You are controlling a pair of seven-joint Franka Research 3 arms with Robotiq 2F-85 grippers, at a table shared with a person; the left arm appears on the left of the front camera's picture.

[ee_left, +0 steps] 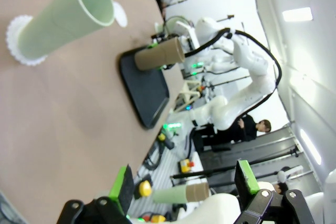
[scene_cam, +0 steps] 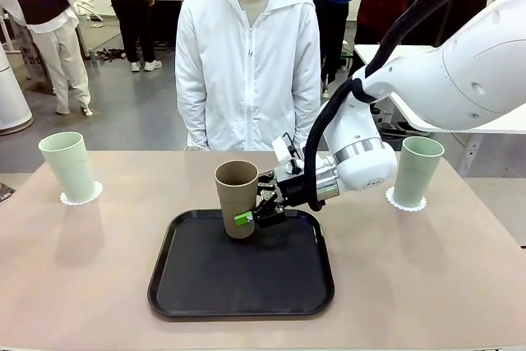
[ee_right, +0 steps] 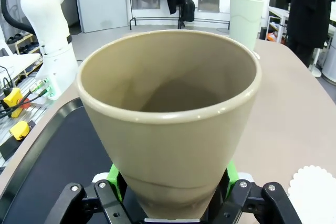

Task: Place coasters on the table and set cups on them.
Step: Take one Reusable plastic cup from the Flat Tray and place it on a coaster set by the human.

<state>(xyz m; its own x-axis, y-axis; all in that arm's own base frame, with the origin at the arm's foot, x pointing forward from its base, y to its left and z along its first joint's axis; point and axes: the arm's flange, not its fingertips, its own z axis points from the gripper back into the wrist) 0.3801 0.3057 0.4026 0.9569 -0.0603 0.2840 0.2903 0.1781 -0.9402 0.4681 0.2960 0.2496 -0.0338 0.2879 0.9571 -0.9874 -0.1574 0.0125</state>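
While right gripper [scene_cam: 256, 214] pinches matte tapered brown cup [scene_cam: 237, 195], left gripper [ee_left: 186, 184] spread.

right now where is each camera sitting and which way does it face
Front: fixed on the robot's side, looking across the table at the person; the right end effector grips the brown cup over the black tray.
Left wrist: rolled sideways, along its open left end effector toward a green cup on a coaster.
Right wrist: looking over the brown cup's mouth; a bare coaster lies beside.
Shared: all three show the brown cup.
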